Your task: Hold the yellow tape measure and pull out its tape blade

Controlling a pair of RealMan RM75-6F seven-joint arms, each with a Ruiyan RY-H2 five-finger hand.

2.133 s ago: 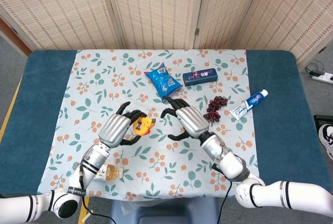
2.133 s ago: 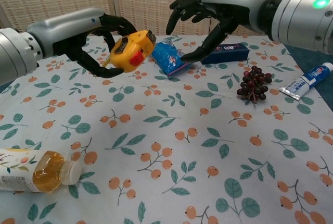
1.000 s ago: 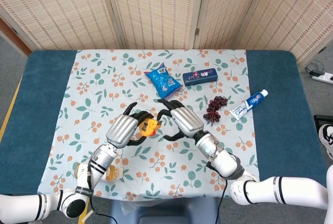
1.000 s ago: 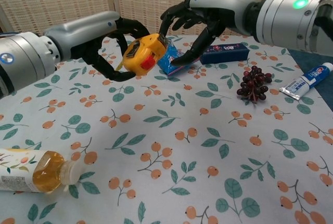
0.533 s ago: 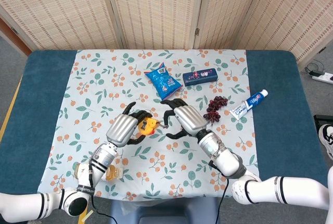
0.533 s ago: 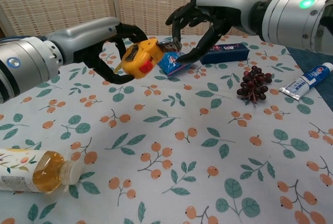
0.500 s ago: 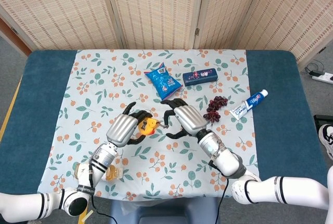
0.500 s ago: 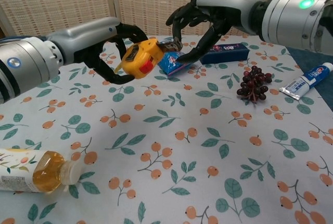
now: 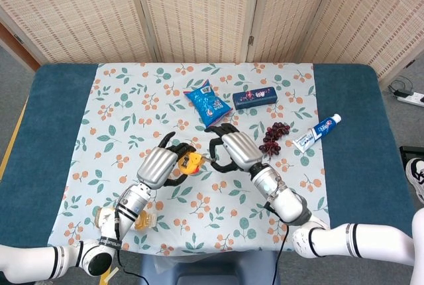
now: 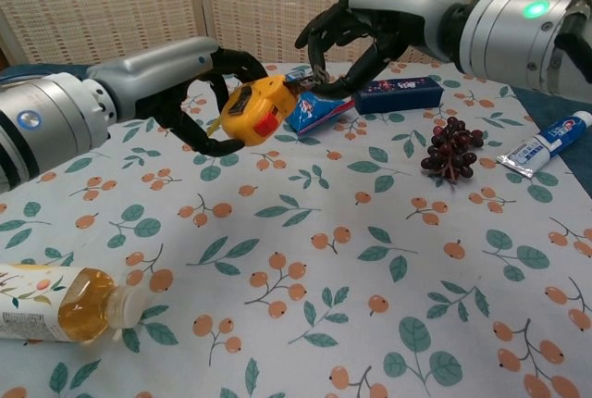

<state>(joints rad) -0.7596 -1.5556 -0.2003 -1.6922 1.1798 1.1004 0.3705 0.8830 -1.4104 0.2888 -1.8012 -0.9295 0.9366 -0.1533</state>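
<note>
Left hand point(image 10: 190, 93) wrapped round yellow tape measure point(image 10: 254, 109), dark fingers curled over top and under the case, lifted clear above floral cloth point(image 10: 305, 259). Red lock button facing chest camera. Right hand point(image 10: 370, 32) brought in just beside the case's front edge, fingertips point(image 10: 319, 76) pinched together on the small end hook of tape blade point(image 10: 305, 86); short bit of blade showing between case and fingertips in chest view, too small to confirm in head view point(image 9: 199, 160).

Handling, as judgement:
- Case: hard plastic shell, rigid, compact, probably moderately heavy for its size. Rounded and smooth, so liable to twist in the grip once blade tension comes on. Best held across the flat sides, as now, keeping the red button uncovered.
- Blade: thin, springy, stiff only along its curve; kinks if bent sideways. Return spring pulls back steadily, likely to snap home if the pinch slips. Edges possibly sharp.
- Take-hold point: the hook tab at blade tip, nothing else offering purchase. Pull straight out along the slot line, away from left hand.

Nearby, not involved: blue snack packet point(image 10: 314, 111) just behind the case, dark blue box point(image 10: 398, 94), grape bunch point(image 10: 450, 148), toothpaste tube point(image 10: 546, 143), bottle point(image 10: 65, 301) lying at near left.
</note>
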